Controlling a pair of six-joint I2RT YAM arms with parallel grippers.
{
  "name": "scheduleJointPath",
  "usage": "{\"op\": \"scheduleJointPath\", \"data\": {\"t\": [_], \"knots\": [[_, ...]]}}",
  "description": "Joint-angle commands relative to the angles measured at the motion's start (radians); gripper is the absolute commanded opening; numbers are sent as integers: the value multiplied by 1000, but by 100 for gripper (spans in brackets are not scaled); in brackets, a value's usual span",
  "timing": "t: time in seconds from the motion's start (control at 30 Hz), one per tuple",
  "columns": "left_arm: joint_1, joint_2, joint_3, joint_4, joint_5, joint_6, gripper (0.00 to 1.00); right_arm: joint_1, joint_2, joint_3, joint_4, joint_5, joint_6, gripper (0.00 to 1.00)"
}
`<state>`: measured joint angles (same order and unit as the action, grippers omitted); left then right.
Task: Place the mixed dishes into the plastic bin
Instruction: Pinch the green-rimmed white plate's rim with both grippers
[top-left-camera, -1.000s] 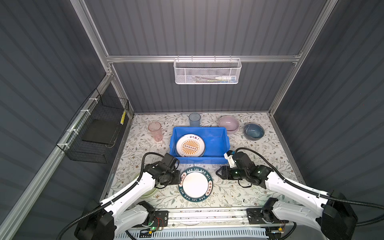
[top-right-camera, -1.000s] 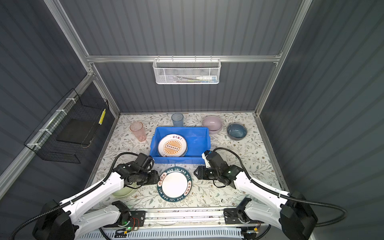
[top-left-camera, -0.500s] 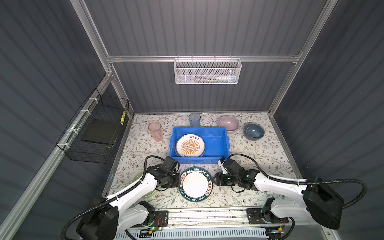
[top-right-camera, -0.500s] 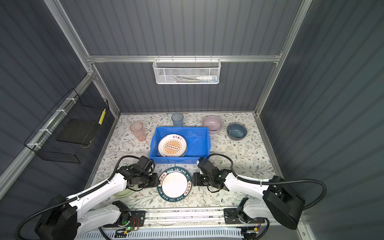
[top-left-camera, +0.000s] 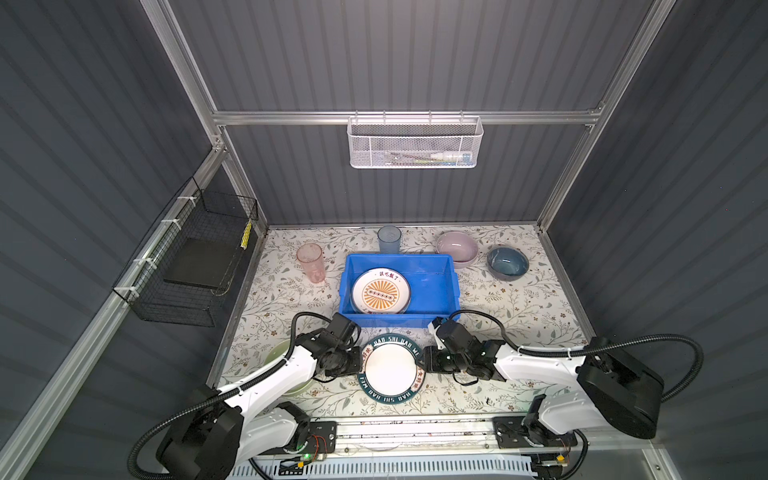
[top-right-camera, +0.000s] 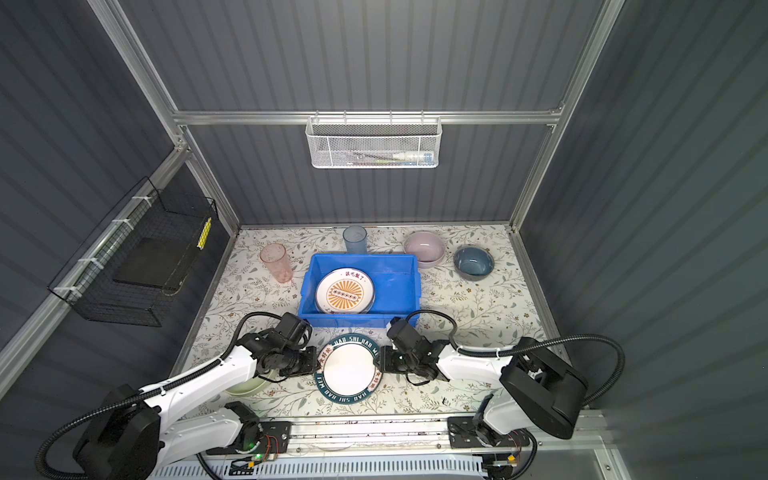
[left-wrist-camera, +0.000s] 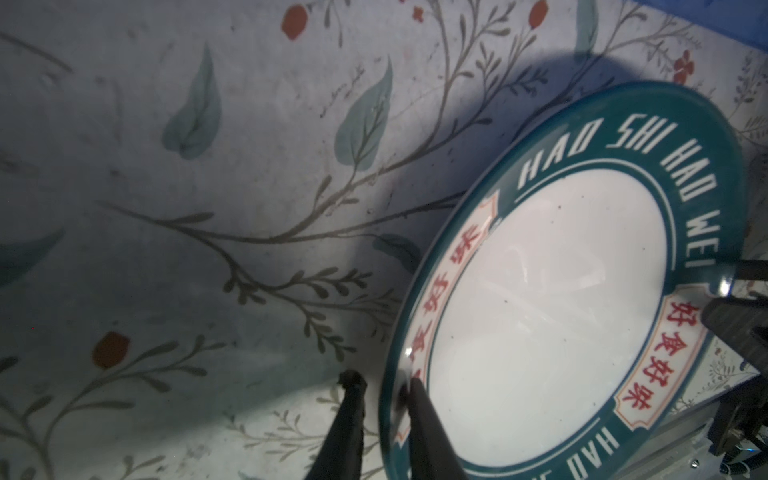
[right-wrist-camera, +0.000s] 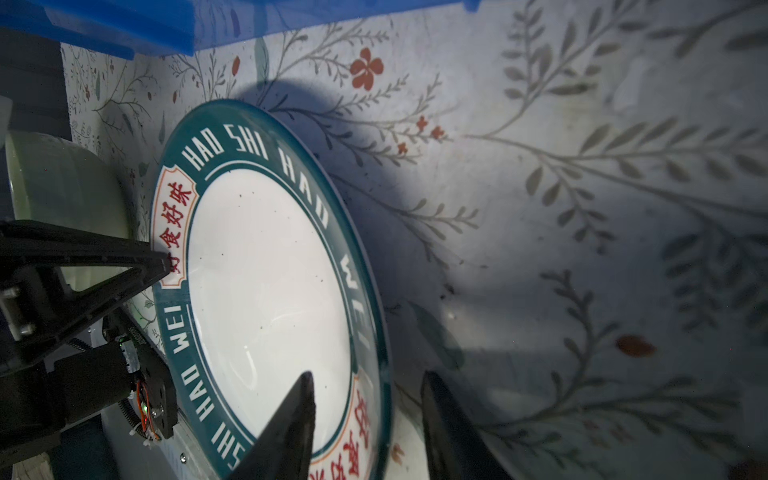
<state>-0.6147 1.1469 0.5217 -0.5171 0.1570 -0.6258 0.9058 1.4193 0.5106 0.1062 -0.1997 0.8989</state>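
The white plate with the dark lettered rim (top-left-camera: 390, 370) (top-right-camera: 348, 369) lies at the table's front, before the blue plastic bin (top-left-camera: 395, 321). My left gripper (top-left-camera: 360, 365) (left-wrist-camera: 382, 380) straddles its left rim, narrowly open: one finger lies on the plate's face, and a thin strip of table shows between the other and the rim. My right gripper (top-left-camera: 424, 365) (right-wrist-camera: 368, 376) stands open astride the right rim, touching nothing. An emblem plate (top-left-camera: 380, 291) lies in the bin. A green bowl (top-left-camera: 282, 353) is half hidden under my left arm.
Behind the bin stand a pink tumbler (top-left-camera: 311, 262), a blue tumbler (top-left-camera: 389, 239), a pink bowl (top-left-camera: 457, 247) and a dark-blue bowl (top-left-camera: 507, 262). A black wire basket (top-left-camera: 195, 257) hangs on the left wall, a white mesh basket (top-left-camera: 415, 143) on the back wall.
Both grippers have come in to the lettered plate's opposite edges, the right one from near the bin's corner. Both jaws have narrowed, the left far more.
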Motion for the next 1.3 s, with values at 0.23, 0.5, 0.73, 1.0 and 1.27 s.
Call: {"op": "scheduleJointPath", "data": {"t": [0.23, 0.5, 0.73, 1.0, 1.27], "knots": [[-7, 18, -40, 40, 19, -19, 15, 10, 38, 13, 95, -40, 47, 35], [-6, 36, -58, 74, 26, -24, 13, 11, 9, 24, 77, -34, 43, 27], [-7, 56, -73, 107, 32, -26, 13, 11, -6, 28, 73, -40, 52, 21], [-7, 96, -74, 127, 36, -21, 14, 10, -18, 31, 52, -42, 54, 15], [-7, 42, -52, 74, 7, -11, 23, 8, -57, 57, -45, -9, 53, 7]]}}
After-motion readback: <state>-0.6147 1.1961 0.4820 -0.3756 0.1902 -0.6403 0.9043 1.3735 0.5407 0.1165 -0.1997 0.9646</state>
